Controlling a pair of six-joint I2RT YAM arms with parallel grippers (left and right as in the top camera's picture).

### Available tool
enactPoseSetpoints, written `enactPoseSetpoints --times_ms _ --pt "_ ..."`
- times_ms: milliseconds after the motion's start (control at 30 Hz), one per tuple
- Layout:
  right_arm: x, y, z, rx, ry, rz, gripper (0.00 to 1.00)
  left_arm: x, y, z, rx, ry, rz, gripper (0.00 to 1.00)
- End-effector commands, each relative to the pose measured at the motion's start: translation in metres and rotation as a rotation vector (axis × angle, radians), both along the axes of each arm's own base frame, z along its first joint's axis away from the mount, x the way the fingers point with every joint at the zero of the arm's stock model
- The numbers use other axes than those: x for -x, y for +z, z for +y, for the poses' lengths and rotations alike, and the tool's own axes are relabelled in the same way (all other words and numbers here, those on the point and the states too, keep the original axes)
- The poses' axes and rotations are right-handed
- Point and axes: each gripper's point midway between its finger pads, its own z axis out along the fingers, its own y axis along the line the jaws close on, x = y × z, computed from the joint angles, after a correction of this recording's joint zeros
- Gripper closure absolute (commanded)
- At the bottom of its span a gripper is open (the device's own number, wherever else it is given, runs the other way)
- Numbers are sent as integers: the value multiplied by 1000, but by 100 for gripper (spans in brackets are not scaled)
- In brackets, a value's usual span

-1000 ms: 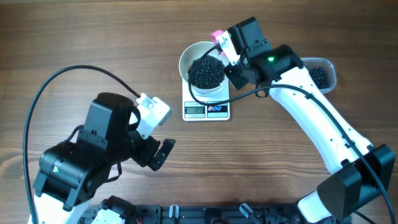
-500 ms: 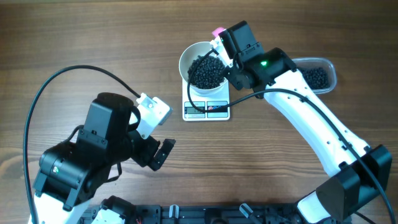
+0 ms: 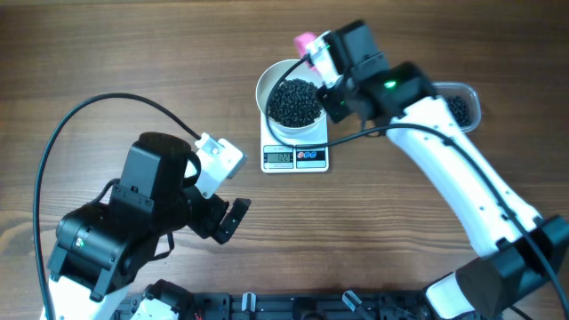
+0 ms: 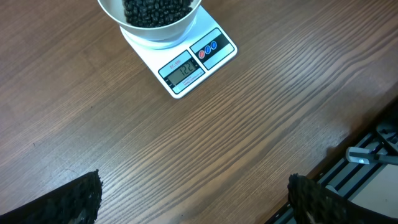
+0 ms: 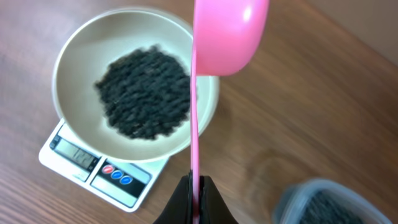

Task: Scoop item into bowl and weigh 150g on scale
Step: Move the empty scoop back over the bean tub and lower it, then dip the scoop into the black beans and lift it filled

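Observation:
The white bowl (image 3: 264, 84) stands on the white scale (image 3: 295, 157) and holds a heap of black beads (image 3: 295, 101). My right gripper (image 3: 331, 64) is shut on the thin handle of a pink scoop (image 3: 307, 42), which hangs just past the bowl's far right rim. In the right wrist view the scoop (image 5: 229, 34) shows smooth pink with no beads on it, above the bowl (image 5: 68, 62) and the beads (image 5: 146, 90). My left gripper (image 3: 233, 218) stands open over bare wood, well short of the scale (image 4: 186, 65), with nothing between its fingertips (image 4: 71, 199).
A clear plastic tub (image 3: 462, 107) with more black beads sits to the right of the bowl, partly under my right arm; it shows blurred in the right wrist view (image 5: 323, 205). A black rail (image 3: 293, 307) runs along the table's near edge.
My right gripper has lifted the pink scoop a little higher by the bowl's far rim. The left arm has not moved.

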Motion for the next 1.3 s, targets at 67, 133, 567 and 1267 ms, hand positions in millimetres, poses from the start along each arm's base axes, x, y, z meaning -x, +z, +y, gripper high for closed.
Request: enactPoseSetpoints --times_ms 67,133,567,1267 --pt "-4 64 -66 -126 -247 -36 96 -1 5 1 1 -3 -22 0" --pt "2 66 -96 -121 -336 3 96 -1 5 1 1 -3 -22 0" --pt "75 6 -237 134 -703 404 95 -1 5 1 1 -3 -23 0" --pt "41 -121 -253 346 -544 652 96 -1 5 1 1 -3 -23 0"
